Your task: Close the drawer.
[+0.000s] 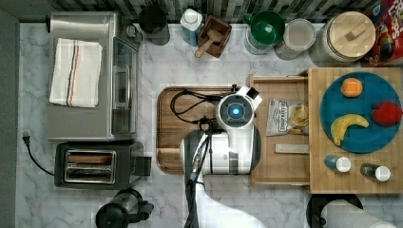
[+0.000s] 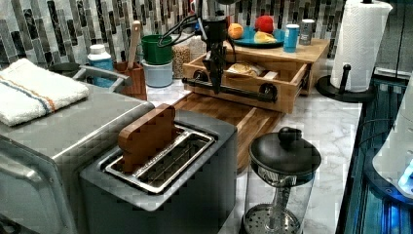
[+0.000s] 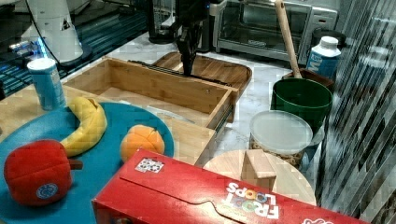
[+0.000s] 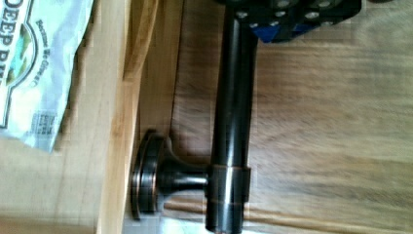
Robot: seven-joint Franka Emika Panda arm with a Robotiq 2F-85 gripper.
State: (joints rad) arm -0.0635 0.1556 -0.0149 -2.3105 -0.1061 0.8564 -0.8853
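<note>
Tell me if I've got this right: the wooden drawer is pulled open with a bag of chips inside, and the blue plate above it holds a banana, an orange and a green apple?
Nearly. The apple is red, not green, as the right view shows. The drawer is open with the chip bag inside, and the blue plate also holds the banana and orange.

Top view: even, bright overhead light; marble counter (image 1: pixel 157 61) pale and nearly shadowless; blocky compression throughout. Left view: dimmer, warm cast; toaster (image 2: pixel 160 170) in the foreground reasonably sharp; paper towel roll (image 2: pixel 363 41) near blown-out white; blue glow at the left view's right edge. Right view: cereal box (image 3: pixel 210 196) and blue plate (image 3: pixel 107 154) large and slightly soft up close; fairly well-lit background. Wrist view: slight blur; handle (image 4: pixel 234 122) carries pale lengthwise glare; chip bag (image 4: pixel 34 63) overexposed.
</note>
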